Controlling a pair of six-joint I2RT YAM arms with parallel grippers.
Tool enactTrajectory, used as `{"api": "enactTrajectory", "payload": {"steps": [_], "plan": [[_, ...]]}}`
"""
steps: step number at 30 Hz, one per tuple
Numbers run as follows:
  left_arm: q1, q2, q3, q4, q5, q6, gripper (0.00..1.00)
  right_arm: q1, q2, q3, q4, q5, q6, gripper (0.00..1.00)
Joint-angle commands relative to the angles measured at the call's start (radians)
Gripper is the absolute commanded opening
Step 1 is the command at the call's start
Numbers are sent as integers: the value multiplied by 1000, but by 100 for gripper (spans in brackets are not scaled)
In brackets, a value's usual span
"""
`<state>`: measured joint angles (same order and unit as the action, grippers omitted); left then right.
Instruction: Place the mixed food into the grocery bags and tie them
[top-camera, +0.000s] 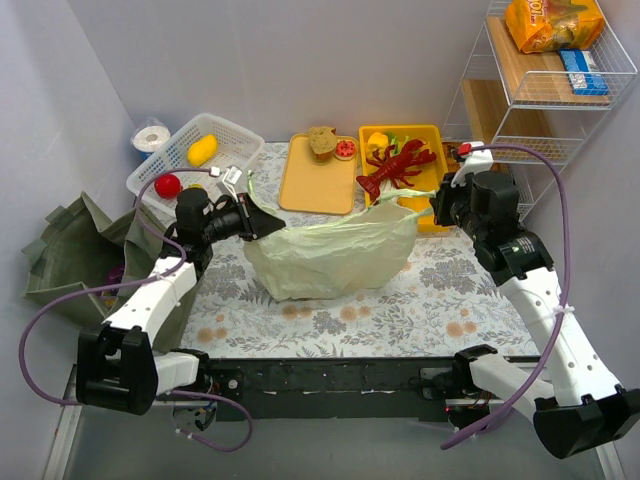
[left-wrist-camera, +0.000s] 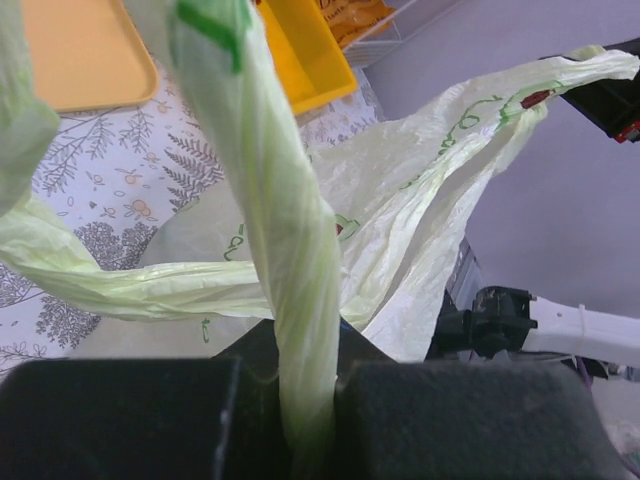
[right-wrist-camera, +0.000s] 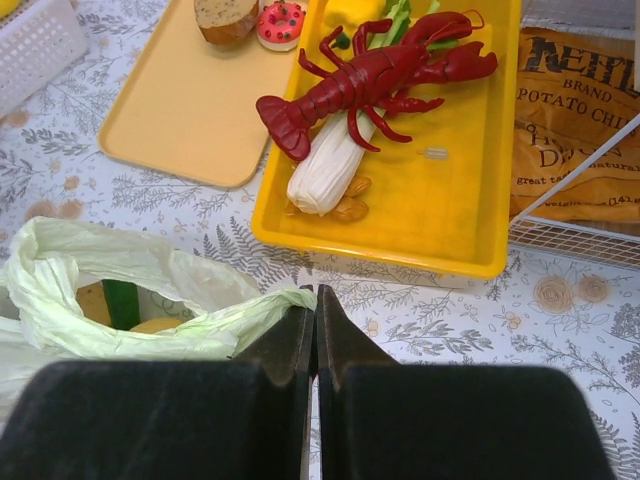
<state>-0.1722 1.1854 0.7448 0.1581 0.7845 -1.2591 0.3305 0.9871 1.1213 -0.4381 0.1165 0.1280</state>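
The pale-green plastic bag (top-camera: 330, 255) lies in the middle of the table, stretched between both grippers. My left gripper (top-camera: 262, 218) is shut on its twisted left handle (left-wrist-camera: 300, 330). My right gripper (top-camera: 432, 207) is shut on the right handle (right-wrist-camera: 250, 315), which is pinched at the fingertips. A green piece (right-wrist-camera: 122, 303) and a yellow piece (right-wrist-camera: 155, 325) show inside the bag's mouth. The red lobster (right-wrist-camera: 370, 75) and a white piece (right-wrist-camera: 325, 170) lie in the yellow bin (top-camera: 430, 215). A bread piece (top-camera: 322, 142) sits on the orange tray (top-camera: 310, 185). The olive tote (top-camera: 70, 250) slumps at the far left.
A white slatted basket (top-camera: 160, 165) with a yellow fruit and a red one stands at the back left. A wire rack (top-camera: 540, 100) with orange snack packets (right-wrist-camera: 575, 120) stands at the back right, close to the yellow bin.
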Motion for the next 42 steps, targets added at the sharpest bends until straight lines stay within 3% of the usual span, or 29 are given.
{"api": "enactTrajectory", "payload": {"steps": [1,6,10,14,24,34,42], "plan": [[-42,43,53,6,122,62,0,-8,-53,-47,87,-55,-22,1],[-122,150,166,-63,105,118,0,-8,-126,-81,174,-257,-119,1],[-191,267,274,-97,111,158,0,-5,-198,-110,272,-329,-214,1],[-228,370,353,-126,175,211,0,-7,-217,-146,398,-451,-232,1],[-233,329,363,-152,191,340,0,22,-71,-140,458,-888,-162,1],[-315,404,429,-202,347,412,0,182,116,-57,351,-913,-221,1],[-337,368,372,-227,300,474,0,251,262,37,178,-933,-260,3]]}}
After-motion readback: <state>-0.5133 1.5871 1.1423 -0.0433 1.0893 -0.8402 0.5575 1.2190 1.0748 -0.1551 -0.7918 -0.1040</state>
